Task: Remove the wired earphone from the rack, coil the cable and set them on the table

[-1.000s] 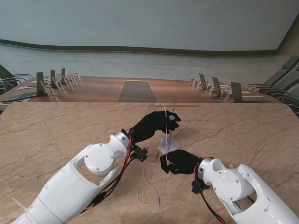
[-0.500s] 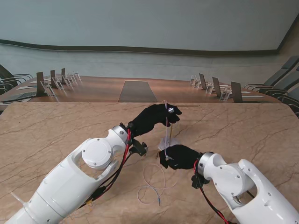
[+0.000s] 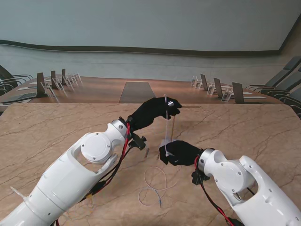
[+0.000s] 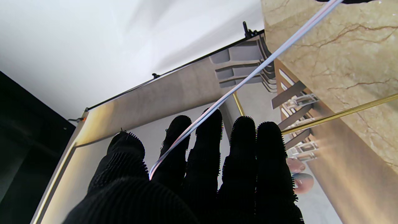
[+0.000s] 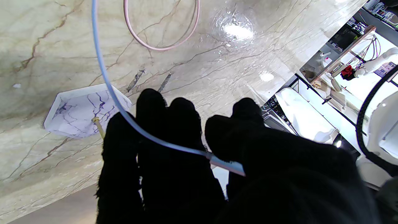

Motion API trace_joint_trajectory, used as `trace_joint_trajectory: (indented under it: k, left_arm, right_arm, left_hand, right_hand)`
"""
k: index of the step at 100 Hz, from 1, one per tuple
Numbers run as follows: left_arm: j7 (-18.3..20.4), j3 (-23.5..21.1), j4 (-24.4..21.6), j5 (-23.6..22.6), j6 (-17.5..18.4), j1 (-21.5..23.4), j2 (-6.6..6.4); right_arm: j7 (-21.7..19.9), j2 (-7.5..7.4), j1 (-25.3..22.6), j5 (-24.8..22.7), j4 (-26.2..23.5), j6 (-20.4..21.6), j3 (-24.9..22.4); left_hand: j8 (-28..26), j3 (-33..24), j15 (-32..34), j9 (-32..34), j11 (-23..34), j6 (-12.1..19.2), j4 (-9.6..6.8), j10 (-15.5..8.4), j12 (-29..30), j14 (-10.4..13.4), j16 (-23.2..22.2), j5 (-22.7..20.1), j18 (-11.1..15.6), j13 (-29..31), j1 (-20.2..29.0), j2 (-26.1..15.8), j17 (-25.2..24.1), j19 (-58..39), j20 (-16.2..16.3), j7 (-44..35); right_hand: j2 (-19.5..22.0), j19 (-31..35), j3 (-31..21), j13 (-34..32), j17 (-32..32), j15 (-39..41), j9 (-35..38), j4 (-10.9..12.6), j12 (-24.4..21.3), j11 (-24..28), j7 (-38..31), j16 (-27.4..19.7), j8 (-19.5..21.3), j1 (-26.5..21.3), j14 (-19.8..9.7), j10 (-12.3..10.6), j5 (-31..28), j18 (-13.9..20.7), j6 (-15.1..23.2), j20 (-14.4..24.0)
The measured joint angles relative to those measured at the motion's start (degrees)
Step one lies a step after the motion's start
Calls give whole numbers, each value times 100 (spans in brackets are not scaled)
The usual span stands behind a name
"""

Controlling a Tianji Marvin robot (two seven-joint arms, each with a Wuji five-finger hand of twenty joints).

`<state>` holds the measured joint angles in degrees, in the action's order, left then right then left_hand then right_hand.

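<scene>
The earphone cable (image 3: 167, 125) runs as a taut, near-vertical white line between the two hands, just beside the rack (image 3: 172, 123). The upper end is held at the left hand (image 3: 153, 112), level with the rack's thin brass crossbar (image 3: 188, 107); the lower end enters the right hand (image 3: 178, 153) near the rack's base (image 5: 84, 110). The remaining cable lies on the table (image 3: 56, 132) as loose loops (image 3: 155, 183), nearer to me than the right hand.

Hidden or unclear items:
- The earbuds themselves cannot be identified in any view. A small pale object shows at the left fingertips in the stand view, but it is too small to name.
- The right hand covers most of the rack's base in the stand view.
- The crossbar's left end is hidden behind the left hand.

Left hand: in the left wrist view the cable (image 4: 248, 77) crosses the black-gloved index finger and runs into the gap between it and the thumb, which stand apart. Whether the fingers pinch it or only guide it cannot be determined.

Right hand: in the right wrist view the cable (image 5: 124, 105) curves across the fingers (image 5: 152, 124), and the thumb presses it against them, so the fingers are clamped on the cable. The rack's white, marble-patterned base lies flat on the table just beyond the fingertips, with the brass post rising from it.
</scene>
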<state>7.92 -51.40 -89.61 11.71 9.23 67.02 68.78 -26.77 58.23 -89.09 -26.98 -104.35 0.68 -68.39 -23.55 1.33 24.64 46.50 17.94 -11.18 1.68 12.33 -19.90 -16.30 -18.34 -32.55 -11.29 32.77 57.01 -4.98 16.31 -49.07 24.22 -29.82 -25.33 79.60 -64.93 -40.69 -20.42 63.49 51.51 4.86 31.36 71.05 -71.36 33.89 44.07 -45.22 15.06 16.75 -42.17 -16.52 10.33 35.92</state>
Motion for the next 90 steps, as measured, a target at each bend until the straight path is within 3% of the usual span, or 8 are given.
trace_joint_trajectory:
  k: [48,90]
  left_arm:
    - [34,15,143,41,113,-183,21]
    - [74,7,378,61,252,-380,39]
  right_arm:
    - [36,10,145,56,71,0,63]
    - [63,24,293,120,125,-79,149]
  left_hand:
    - [4,-1,-180,-369,-51,49,0,-10,49,147,56,1,185,-360,-63,0,-337,219,-65,55]
    - [7,-2,-180,-313,-51,53,0,-65,50,182,65,2,224,-405,-131,0,-383,268,-112,66]
  right_hand:
    - [0,2,0,-2,-3,1,1,0,53,1,0,0,0,0,2,0,0,-3,0,1]
    - [0,51,0,-51,-33,46,47,0,56,4,0,0,0,1,4,0,-1,-15,0,1]
